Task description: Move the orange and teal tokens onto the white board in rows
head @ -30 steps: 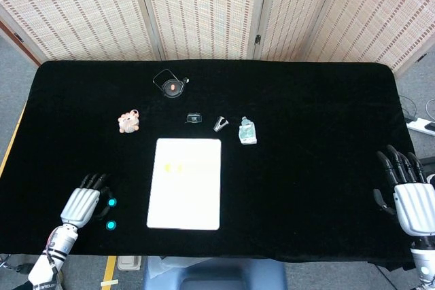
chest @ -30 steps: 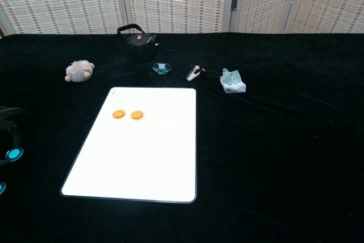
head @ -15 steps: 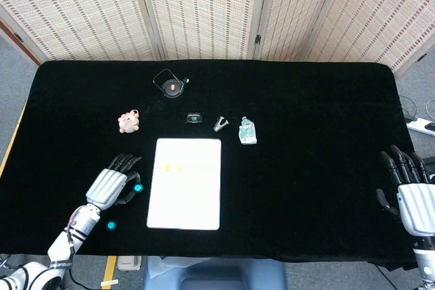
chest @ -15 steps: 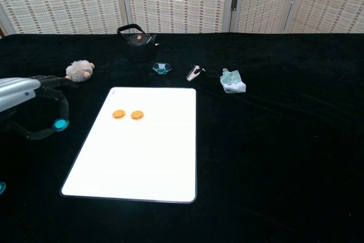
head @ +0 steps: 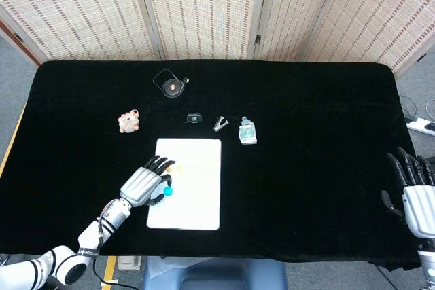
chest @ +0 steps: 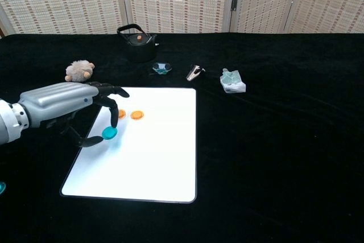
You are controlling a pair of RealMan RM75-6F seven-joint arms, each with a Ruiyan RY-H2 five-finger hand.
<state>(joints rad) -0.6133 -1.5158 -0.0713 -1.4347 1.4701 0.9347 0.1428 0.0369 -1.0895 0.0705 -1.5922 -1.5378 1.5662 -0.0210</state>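
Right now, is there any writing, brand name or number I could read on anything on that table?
None can be read.
White board: blank, only tokens on it.
Small green-and-white packet: may bear print, too small and blurred to read.
Black teapot, plush toy, left hand: no lettering visible.

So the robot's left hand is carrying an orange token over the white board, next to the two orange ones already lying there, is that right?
Not quite: the token pinched in the left hand is teal, not orange. The chest view shows it plainly, held between the fingers over the white board, near the two orange tokens already lying there.
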